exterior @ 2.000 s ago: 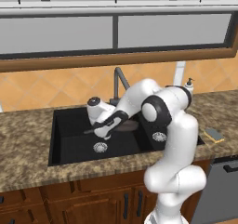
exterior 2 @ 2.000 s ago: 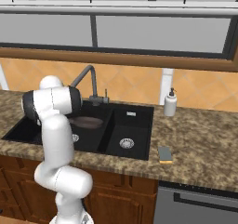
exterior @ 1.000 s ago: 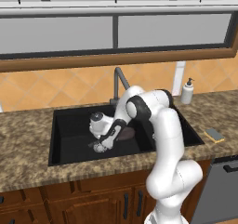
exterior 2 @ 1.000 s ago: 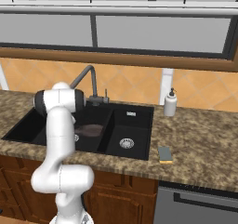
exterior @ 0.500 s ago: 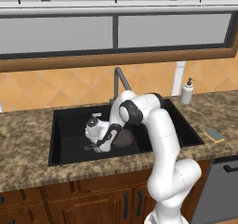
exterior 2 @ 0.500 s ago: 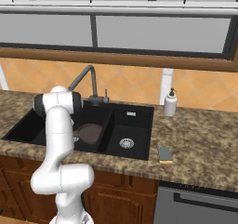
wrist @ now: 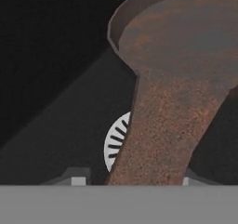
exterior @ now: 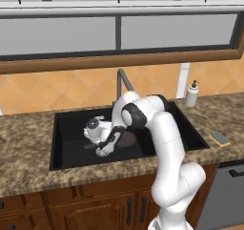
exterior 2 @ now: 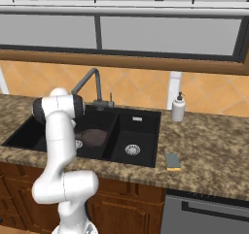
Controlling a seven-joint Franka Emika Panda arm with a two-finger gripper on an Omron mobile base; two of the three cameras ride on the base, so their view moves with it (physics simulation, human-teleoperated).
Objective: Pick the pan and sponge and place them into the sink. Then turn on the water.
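In the left base view the claw (exterior: 101,151) hangs low inside the sink (exterior: 66,129), at the handle end of the pan (exterior: 127,139), which lies in the large basin. In the right base view the pan (exterior 2: 93,137) sits in that basin; the sponge (exterior 2: 172,161) lies on the worktop (exterior 2: 209,155) right of the sink. In the hand view the pan's handle (wrist: 162,130) runs between the fingertips (wrist: 78,180); whether they pinch it, I cannot tell.

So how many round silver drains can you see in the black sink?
2. One round silver drain sits in the smaller right bowl of the black double-basin sink. The other is in the larger left bowl, partly covered by the brown frying pan's handle.
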